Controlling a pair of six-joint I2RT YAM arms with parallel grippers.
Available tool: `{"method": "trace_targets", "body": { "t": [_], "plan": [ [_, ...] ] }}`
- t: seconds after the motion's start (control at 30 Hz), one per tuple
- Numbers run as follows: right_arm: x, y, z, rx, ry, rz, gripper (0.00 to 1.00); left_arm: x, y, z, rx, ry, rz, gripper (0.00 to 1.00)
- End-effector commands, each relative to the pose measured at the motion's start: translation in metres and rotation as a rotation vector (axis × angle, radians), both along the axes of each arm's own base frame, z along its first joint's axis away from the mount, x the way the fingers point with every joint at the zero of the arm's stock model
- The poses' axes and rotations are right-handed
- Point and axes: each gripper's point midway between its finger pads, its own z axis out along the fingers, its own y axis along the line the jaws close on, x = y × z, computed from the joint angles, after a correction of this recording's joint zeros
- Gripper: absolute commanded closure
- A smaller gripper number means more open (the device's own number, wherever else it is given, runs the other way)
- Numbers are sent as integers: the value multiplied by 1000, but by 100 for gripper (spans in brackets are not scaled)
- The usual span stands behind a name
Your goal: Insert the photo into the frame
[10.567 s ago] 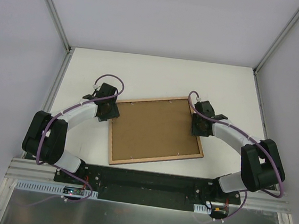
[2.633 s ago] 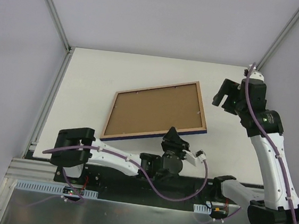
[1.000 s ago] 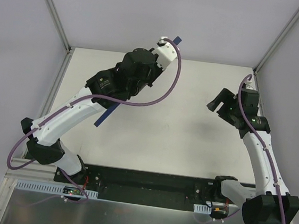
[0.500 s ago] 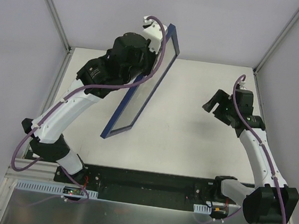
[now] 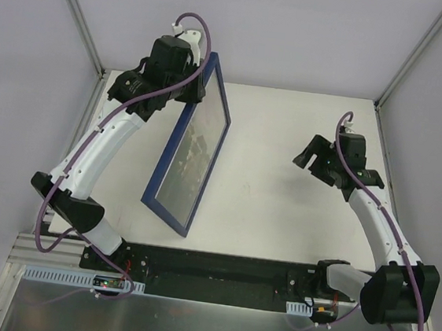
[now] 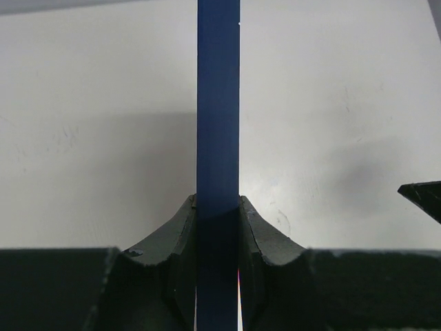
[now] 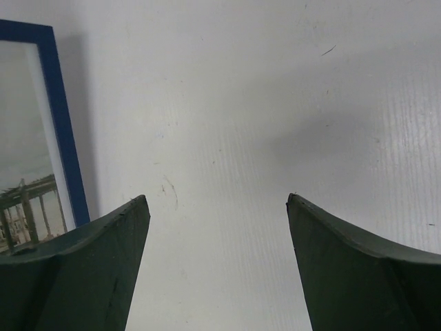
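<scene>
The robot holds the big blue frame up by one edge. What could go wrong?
1. Only the left fingers pinch the frame, on one thin edge, so it might slip or swing and hit the table.
2. The right fingers are open and apart from it, so nothing would catch it.

White tbl (image 5: 278, 219) w/ tilted frame (image 5: 190, 158) over it.

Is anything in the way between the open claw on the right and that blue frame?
Nothing visible: only table surface separates the right gripper from the frame, which the left gripper grips by its edge.
</scene>
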Motion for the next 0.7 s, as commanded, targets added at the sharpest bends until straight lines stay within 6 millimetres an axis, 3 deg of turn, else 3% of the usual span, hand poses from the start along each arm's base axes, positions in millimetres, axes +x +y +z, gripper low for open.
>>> {"method": "trace_targets", "body": {
  "t": [0.0,0.5,0.67],
  "plan": [
    [5,8,-3,20,-16,25,18,6,-12,5,-179,25,-45,100],
    [-1,24,-33,44,18,78,18,41,35,-93,-306,94,114,100],
    [-1,26,-39,48,19,95,18,46,37,-149,-338,132,127,100]
  ]
}}
